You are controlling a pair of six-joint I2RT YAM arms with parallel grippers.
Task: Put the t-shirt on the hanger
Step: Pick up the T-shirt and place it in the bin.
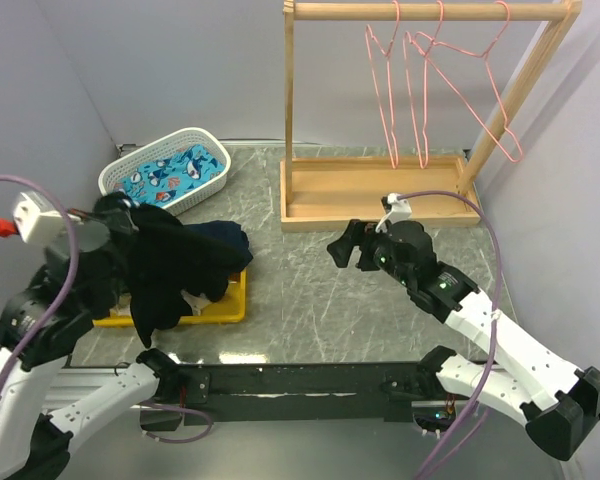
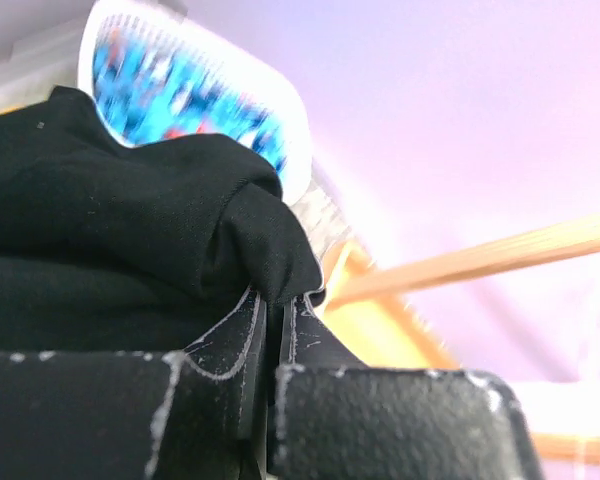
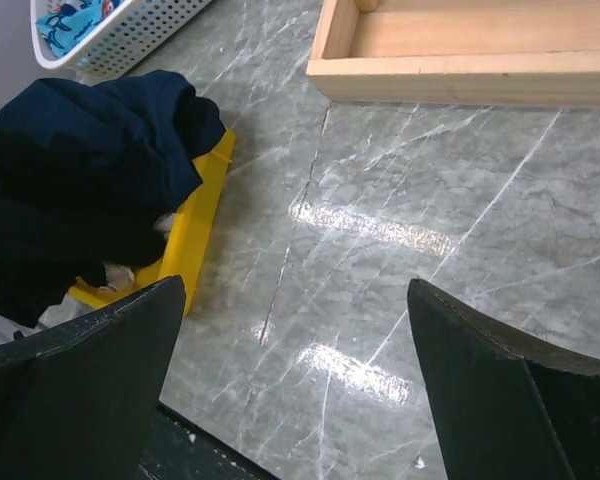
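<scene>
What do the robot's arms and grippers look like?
Both arms: white shells, black joints, a purple cable looping along each. The left gripper and right gripper are black, with broad flat fingers scuffed pale at the edges. Each wrist carries a white camera block.

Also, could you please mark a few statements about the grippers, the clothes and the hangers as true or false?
1. The left gripper is shut on the black t-shirt. True.
2. The right gripper holds a hanger. False: it is open and empty above the table.
3. Three pink hangers hang on the wooden rail. True.
4. The white basket is empty. False: it holds blue patterned fabric.
5. The t-shirt is on a hanger. False: it hangs from the left gripper above the yellow tray.
</scene>
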